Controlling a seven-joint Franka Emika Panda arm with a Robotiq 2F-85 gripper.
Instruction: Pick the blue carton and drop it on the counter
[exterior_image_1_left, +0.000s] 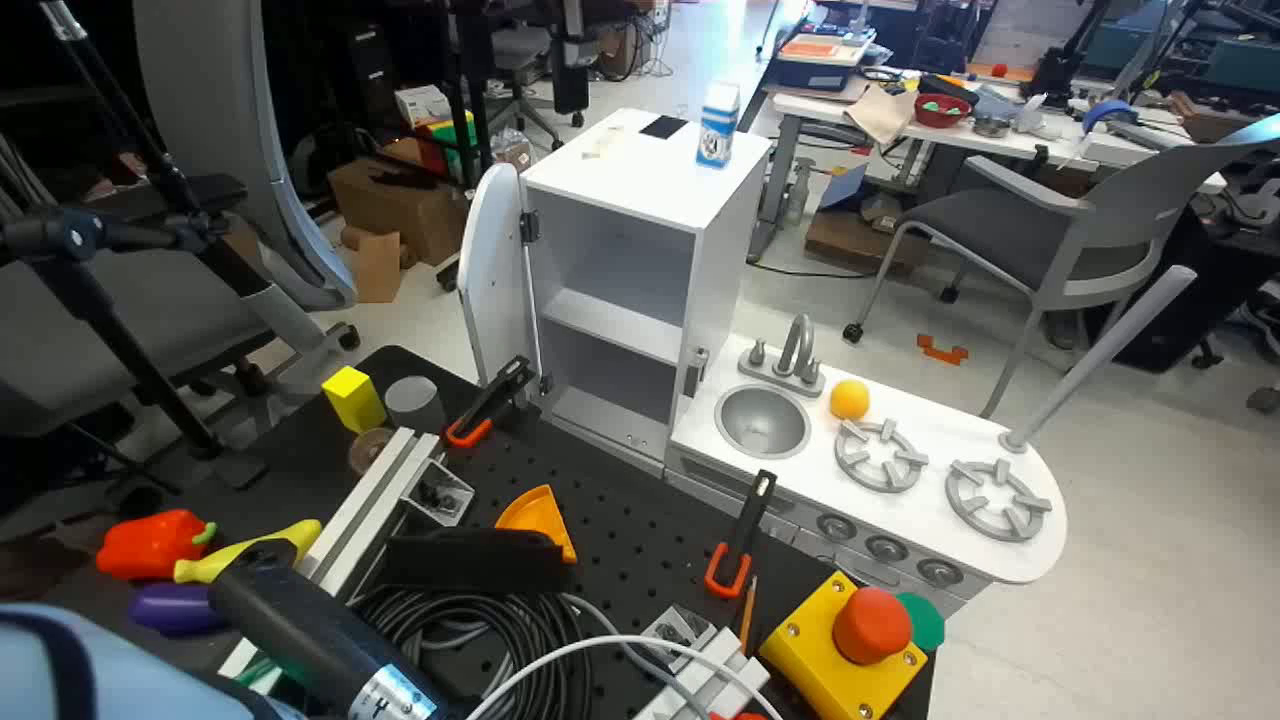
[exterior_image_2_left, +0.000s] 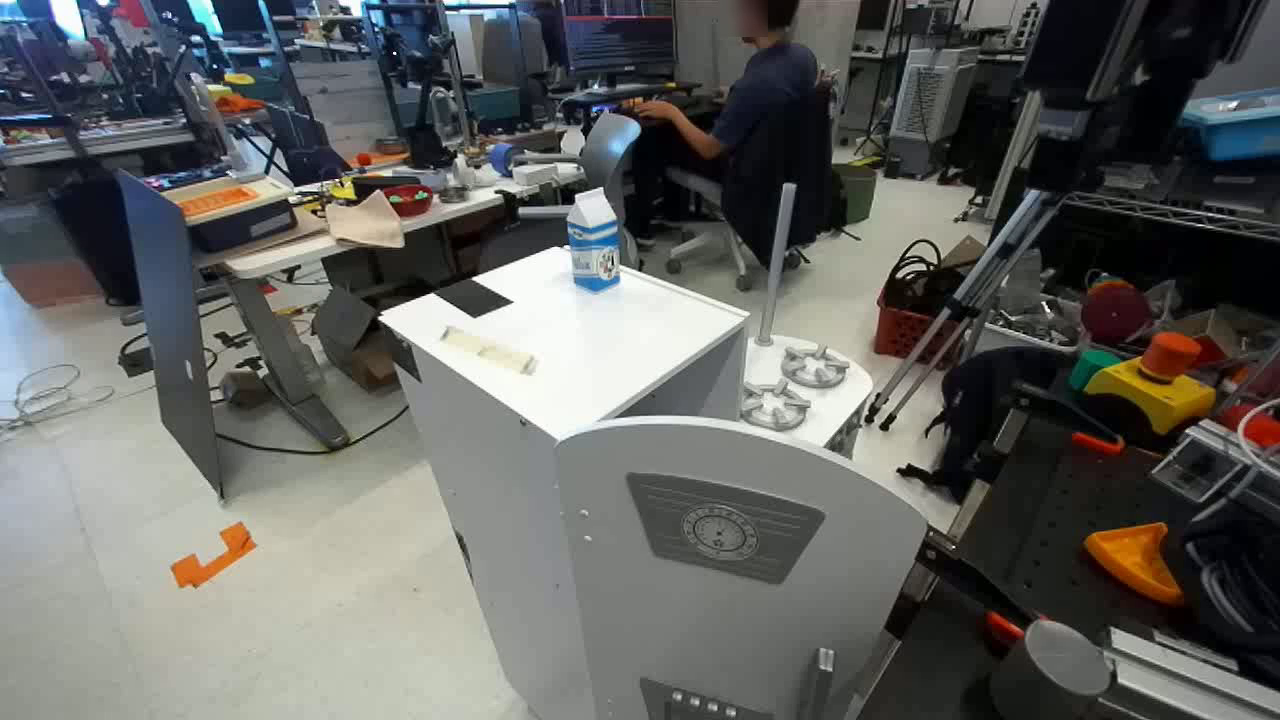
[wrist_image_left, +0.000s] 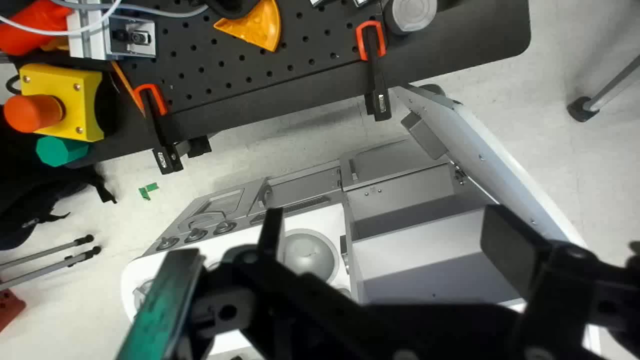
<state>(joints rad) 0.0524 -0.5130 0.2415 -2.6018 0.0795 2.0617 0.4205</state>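
The blue carton stands upright on the flat top of the tall white cabinet. It also shows in an exterior view, near the far edge of that top. It does not show in the wrist view. The white counter joins the cabinet and has a silver sink bowl, a faucet and two grey burners. Part of it shows in the wrist view. My gripper is open, with nothing between its fingers. I can make it out in an exterior view.
An orange ball sits on the counter near the faucet. A grey post rises at its rounded end. The cabinet door stands open. A black pegboard table bears clamps, a cable coil and a yellow stop-button box.
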